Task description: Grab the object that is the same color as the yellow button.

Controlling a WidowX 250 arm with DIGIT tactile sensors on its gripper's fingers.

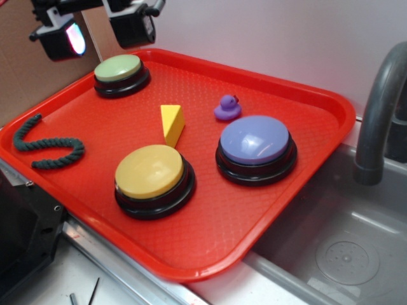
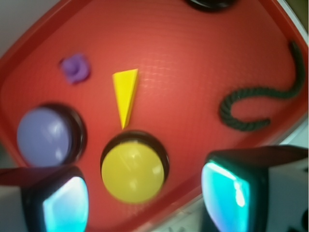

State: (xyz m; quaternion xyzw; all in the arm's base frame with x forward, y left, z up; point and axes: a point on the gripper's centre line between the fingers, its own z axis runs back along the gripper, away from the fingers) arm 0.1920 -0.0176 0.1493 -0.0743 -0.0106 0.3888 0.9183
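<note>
A small yellow wedge (image 1: 172, 124) stands on the red tray (image 1: 305, 108), just behind the yellow button (image 1: 151, 173). In the wrist view the wedge (image 2: 125, 95) points down at the yellow button (image 2: 133, 170). My gripper (image 1: 102, 30) hangs high above the tray's middle, well in front of the green-topped button (image 1: 119, 71). It is open and empty. In the wrist view its two fingers sit at the bottom corners, with the gripper's middle (image 2: 145, 198) over the yellow button.
A purple-topped button (image 1: 255, 143) and a purple toy duck (image 1: 227, 107) sit right of the wedge. A dark green rope (image 1: 49, 145) lies at the tray's left. A sink (image 1: 343, 254) with a grey faucet (image 1: 381, 108) is at the right.
</note>
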